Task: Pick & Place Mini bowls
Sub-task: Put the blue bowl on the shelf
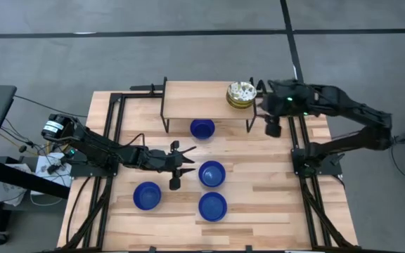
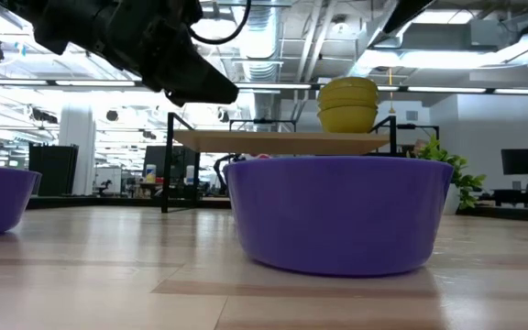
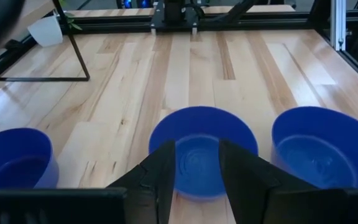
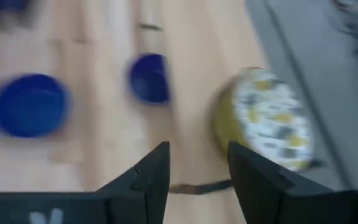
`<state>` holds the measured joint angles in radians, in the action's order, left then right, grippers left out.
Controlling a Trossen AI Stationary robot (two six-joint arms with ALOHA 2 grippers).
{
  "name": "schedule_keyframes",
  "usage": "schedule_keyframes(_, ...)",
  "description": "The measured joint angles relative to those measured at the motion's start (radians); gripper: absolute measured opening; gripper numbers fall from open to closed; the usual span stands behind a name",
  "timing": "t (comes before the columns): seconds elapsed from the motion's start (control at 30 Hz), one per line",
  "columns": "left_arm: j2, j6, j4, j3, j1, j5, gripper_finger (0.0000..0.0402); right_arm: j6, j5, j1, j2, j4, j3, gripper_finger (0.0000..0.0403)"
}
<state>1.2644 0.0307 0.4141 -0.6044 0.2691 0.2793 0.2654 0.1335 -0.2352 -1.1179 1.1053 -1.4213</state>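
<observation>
High view: the wooden surface [image 1: 259,204] carries a raised shelf [image 1: 195,98] holding stacked patterned bowls [image 1: 241,95]. Left claw [image 1: 181,167], open and empty, faces a blue bowl [image 1: 211,173]; ideally straddle its near rim squarely, minding neighbouring bowls. Right claw [image 1: 273,126], open, empty, hangs beside the stack.

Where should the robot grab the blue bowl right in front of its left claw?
Best bet: the rim. The blue bowl sits upright and open, its thin wall facing the left gripper, whose fingers are spread. Coming from above, one finger inside and one outside that near edge should probably pinch it; the round body looks too wide.
</observation>
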Motion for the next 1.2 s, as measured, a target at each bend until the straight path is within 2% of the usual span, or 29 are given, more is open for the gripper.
schedule_keyframes(0.17,0.000,0.021,-0.064,0.000,0.000,0.023,0.0121,-0.069,-0.213,0.044,0.136,-0.188,0.180,0.0134)
schedule_keyframes(0.27,0.000,0.063,-0.125,0.000,0.000,0.046,0.0121,-0.100,-0.289,0.103,0.189,-0.335,0.321,0.0127)
schedule_keyframes(0.4,0.000,0.083,-0.145,0.000,0.000,0.038,0.0121,-0.212,-0.291,0.202,0.206,-0.562,0.512,0.0120)
schedule_keyframes(0.5,0.002,0.090,-0.144,0.000,0.000,-0.025,0.0121,-0.370,-0.286,0.298,0.189,-0.857,0.673,0.0117)
schedule_keyframes(0.6,0.018,0.098,-0.143,0.000,0.000,-0.094,0.0121,-0.399,-0.250,0.402,0.139,-1.169,0.810,0.0116)
schedule_keyframes(0.67,0.036,0.109,-0.123,0.000,0.000,-0.124,0.0121,-0.392,-0.200,0.447,0.105,-1.281,0.854,0.0115)
schedule_keyframes(0.77,0.080,0.099,-0.055,0.000,0.000,-0.178,0.0121,-0.392,-0.134,0.472,0.065,-1.312,0.861,0.0112)
schedule_keyframes(0.93,0.160,0.002,0.033,-0.021,0.000,-0.311,0.0121,-0.389,-0.140,0.479,0.033,-1.277,0.861,0.0112)
schedule_keyframes(1.07,0.201,-0.021,0.038,-0.066,0.000,-0.341,0.0121,-0.389,-0.158,0.478,0.016,-1.253,0.862,0.0112)
schedule_keyframes(1.2,0.241,-0.121,0.037,-0.093,0.004,-0.342,0.0121,-0.388,-0.158,0.477,0.017,-1.218,0.861,0.0113)
